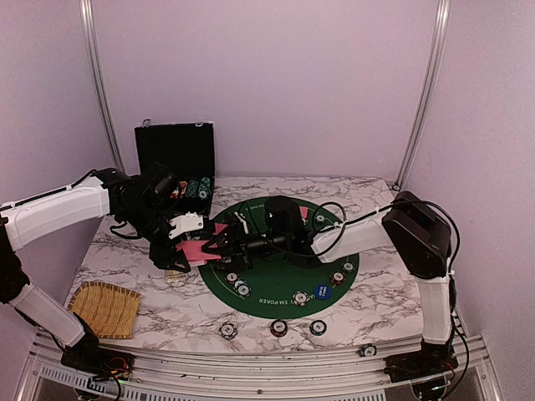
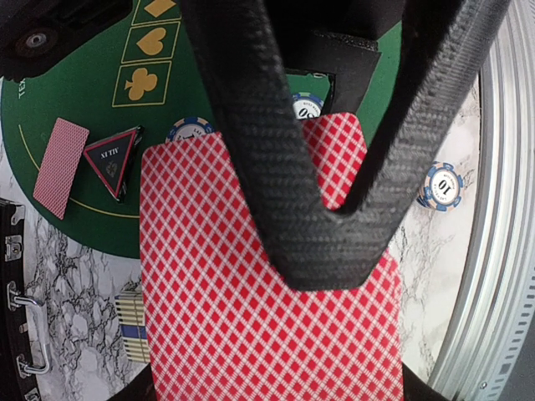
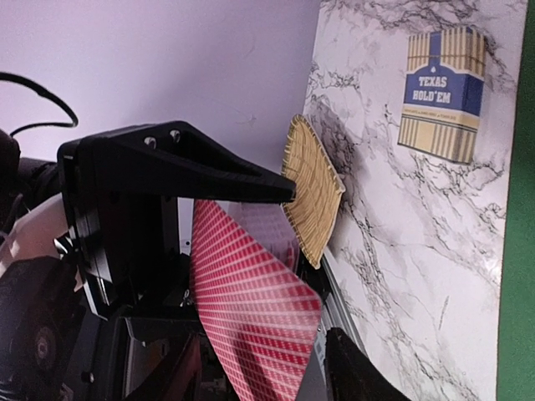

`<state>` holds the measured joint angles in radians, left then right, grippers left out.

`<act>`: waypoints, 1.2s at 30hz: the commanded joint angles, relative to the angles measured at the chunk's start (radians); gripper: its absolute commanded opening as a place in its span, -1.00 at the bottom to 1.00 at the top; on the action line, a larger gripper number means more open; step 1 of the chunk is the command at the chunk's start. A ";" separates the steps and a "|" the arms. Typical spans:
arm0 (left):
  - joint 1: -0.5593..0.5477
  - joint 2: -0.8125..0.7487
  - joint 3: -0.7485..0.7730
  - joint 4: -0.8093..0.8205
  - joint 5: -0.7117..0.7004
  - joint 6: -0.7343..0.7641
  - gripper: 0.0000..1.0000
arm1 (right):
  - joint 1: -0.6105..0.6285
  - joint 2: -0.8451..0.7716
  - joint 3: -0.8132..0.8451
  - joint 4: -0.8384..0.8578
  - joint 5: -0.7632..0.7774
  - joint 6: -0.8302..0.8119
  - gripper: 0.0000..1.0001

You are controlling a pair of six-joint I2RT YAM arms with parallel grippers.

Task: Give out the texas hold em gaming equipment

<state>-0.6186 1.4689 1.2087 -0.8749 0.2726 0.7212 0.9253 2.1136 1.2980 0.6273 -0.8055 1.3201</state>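
so the left gripper (image 2: 328,251) is clamped on the red-backed playing card stack (image 2: 242,326) above the left edge of the round green felt mat (image 1: 277,281), can't tell if the right gripper (image 1: 221,246) has bitten yet, and it might drag off several cards at once

Cards (image 2: 251,317): red backs w/ white diamond lattice. Tabletop (image 1: 368,292): white marble, grey veins. Felt mat (image 1: 267,280): green, yellow suit marks. Triangular button (image 2: 111,159): dark, red edge. Chip (image 2: 441,185): blue/white stripes. Card box (image 3: 441,92): blue, tan stripes. Straw mat (image 1: 104,307): yellow weave. Case (image 1: 175,150): blk.
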 commanded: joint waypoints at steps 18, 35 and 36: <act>0.005 -0.032 0.018 -0.022 0.016 -0.001 -0.26 | -0.028 -0.095 -0.020 -0.093 0.017 -0.070 -0.77; 0.005 -0.034 0.015 -0.024 0.011 0.000 -0.26 | -0.069 -0.182 -0.151 -0.040 0.016 -0.042 -1.00; 0.005 -0.033 0.017 -0.024 0.011 0.000 -0.26 | -0.069 -0.184 -0.153 -0.039 0.017 -0.041 -1.00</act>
<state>-0.6186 1.4689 1.2087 -0.8864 0.2707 0.7212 0.8650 1.9705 1.1610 0.5499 -0.7944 1.2648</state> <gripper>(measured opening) 0.658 0.008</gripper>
